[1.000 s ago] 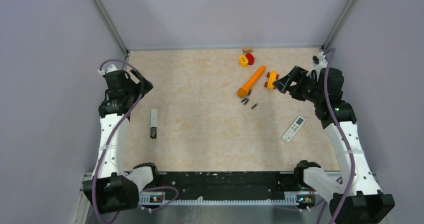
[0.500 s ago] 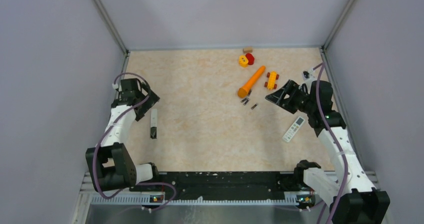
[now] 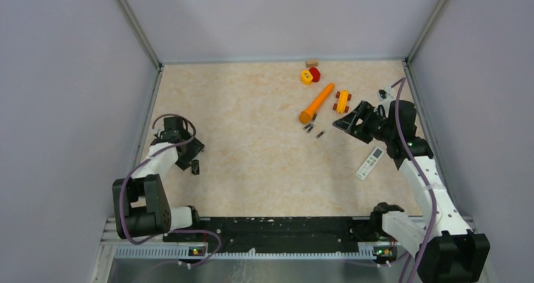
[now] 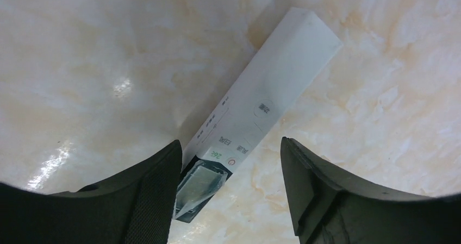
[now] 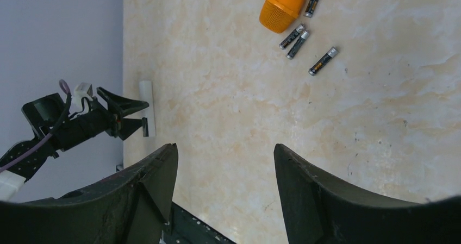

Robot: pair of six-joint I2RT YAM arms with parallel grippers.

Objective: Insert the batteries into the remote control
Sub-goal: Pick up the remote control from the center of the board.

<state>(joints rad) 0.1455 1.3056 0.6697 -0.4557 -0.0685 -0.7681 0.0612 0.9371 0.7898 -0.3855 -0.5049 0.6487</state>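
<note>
The slim white remote control (image 4: 272, 92) lies flat on the table, its black section (image 4: 198, 187) nearest the left wrist camera. My left gripper (image 4: 229, 146) is open and low over it, with the left finger beside the black end. In the top view only that black end (image 3: 194, 167) shows past the left gripper (image 3: 187, 154). Several small dark batteries (image 5: 298, 44) lie loose beside the orange toy microphone (image 5: 285, 2), also seen in the top view (image 3: 308, 128). My right gripper (image 5: 223, 149) is open and empty, raised to the right of the batteries (image 3: 351, 120).
A shorter, wider white remote (image 3: 369, 162) lies under the right arm. A yellow toy car (image 3: 342, 101), a yellow and red toy (image 3: 310, 75) and a small wooden block (image 3: 312, 62) sit at the back right. Walls close in the table's sides.
My left gripper has swung toward the near side and lowered over the slim remote. My right gripper has moved nearer and slightly left, toward the batteries.
</note>
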